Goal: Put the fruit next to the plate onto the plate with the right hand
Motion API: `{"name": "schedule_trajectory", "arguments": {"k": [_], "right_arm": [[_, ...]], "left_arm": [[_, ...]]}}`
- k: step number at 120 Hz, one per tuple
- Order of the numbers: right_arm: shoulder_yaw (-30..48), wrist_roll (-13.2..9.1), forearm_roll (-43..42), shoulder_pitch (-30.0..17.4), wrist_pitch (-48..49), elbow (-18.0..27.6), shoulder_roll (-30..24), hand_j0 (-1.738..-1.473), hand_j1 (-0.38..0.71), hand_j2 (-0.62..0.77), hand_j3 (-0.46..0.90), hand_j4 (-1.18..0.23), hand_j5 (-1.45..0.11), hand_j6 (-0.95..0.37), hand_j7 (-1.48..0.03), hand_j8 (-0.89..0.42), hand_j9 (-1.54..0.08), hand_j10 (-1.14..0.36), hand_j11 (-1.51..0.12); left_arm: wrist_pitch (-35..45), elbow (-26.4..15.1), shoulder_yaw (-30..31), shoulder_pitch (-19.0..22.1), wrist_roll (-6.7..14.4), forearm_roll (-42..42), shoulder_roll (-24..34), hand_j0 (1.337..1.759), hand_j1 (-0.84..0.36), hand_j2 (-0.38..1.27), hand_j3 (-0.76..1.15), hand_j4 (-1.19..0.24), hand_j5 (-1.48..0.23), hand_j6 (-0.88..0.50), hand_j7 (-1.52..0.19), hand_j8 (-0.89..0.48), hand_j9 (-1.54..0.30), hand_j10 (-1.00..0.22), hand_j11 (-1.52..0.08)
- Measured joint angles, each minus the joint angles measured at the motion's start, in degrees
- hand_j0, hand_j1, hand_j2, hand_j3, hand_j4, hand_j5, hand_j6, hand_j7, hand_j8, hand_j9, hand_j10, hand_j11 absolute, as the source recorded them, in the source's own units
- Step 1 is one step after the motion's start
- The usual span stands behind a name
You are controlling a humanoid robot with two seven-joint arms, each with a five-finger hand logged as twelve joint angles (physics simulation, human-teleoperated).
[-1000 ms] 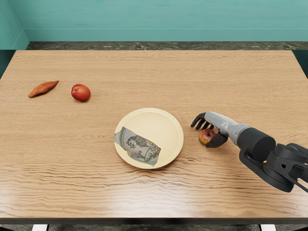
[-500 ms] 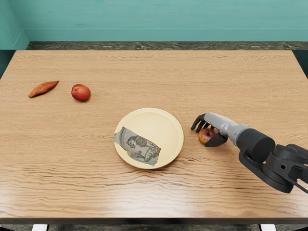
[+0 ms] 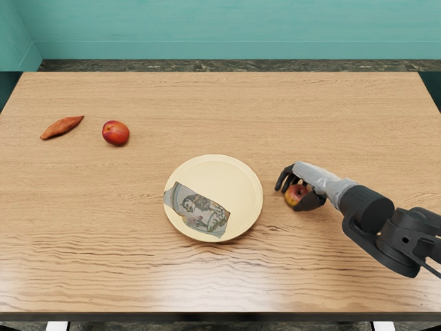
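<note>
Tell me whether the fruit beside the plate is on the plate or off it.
Off. The fruit sits on the table right of the plate, clear of its rim, the right hand closing around it.

A grey forearm (image 3: 329,185) meets bulky black joints (image 3: 387,233) (the right hand (image 3: 298,185) is mostly black too).

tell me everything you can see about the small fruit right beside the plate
The small fruit is round, red with a yellowish patch, smooth-skinned. It lies on the table just right of the plate, clear of its rim. The right hand cups it: dark fingers curled over its top, thumb against its right side, hiding part of it.
</note>
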Motion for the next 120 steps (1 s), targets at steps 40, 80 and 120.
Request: {"name": "schedule_trajectory", "arguments": {"k": [40,80,120], "right_arm": [[0.0,0.0,-0.02,-0.09,0.03,-0.02,-0.02,-1.65,0.29,0.15,0.0,-0.68,-0.85,-0.58,-0.86,-0.4,-0.88,-0.46,-0.89],[-0.01,-0.01,0.03,-0.21,0.11,-0.03,-0.05,-1.652,0.23,0.23,0.0,-0.73,-0.92,-0.69,-0.93,-0.48,-0.94,-0.56,-0.96],[-0.01,-0.03,-0.04,-0.22,0.2,-0.02,-0.11,-1.65,0.2,0.18,0.0,-0.73,-0.93,-0.72,-0.94,-0.49,-0.95,-0.57,-0.97]], "left_arm": [[0.02,0.0,0.01,0.0,-0.01,0.0,0.0,1.658,0.34,0.0,0.0,-0.01,-0.01,-0.01,-0.01,-0.01,-0.01,-0.01,-0.01],[0.01,0.0,-0.02,0.09,0.01,0.0,0.0,1.658,0.34,0.0,0.0,-0.01,-0.01,-0.01,-0.01,-0.01,-0.01,-0.01,-0.01],[0.02,0.0,0.0,0.07,0.01,0.0,0.0,1.658,0.34,0.0,0.0,-0.01,-0.01,-0.01,-0.01,-0.01,-0.01,-0.01,-0.01]]}}
